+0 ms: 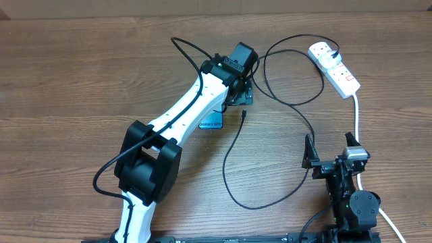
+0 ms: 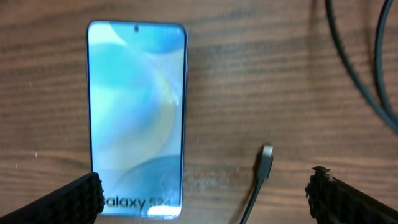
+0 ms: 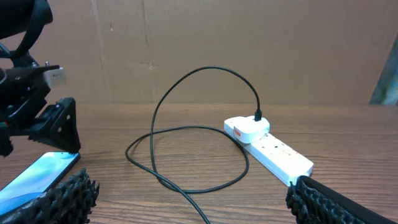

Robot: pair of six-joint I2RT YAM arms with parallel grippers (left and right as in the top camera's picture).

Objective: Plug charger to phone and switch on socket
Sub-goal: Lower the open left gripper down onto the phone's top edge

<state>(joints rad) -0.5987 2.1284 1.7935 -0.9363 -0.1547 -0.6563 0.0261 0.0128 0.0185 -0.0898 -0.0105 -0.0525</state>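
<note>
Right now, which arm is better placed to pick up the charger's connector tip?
Left. The left gripper, open, hovers over the connector tip lying beside the phone. The right gripper sits near its base, far from both.

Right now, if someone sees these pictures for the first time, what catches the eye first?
The lit phone lies flat under the left arm, whose jaws stand open above it. The tip of the charger rests loose beside it, its plug in the white socket far right.
</note>
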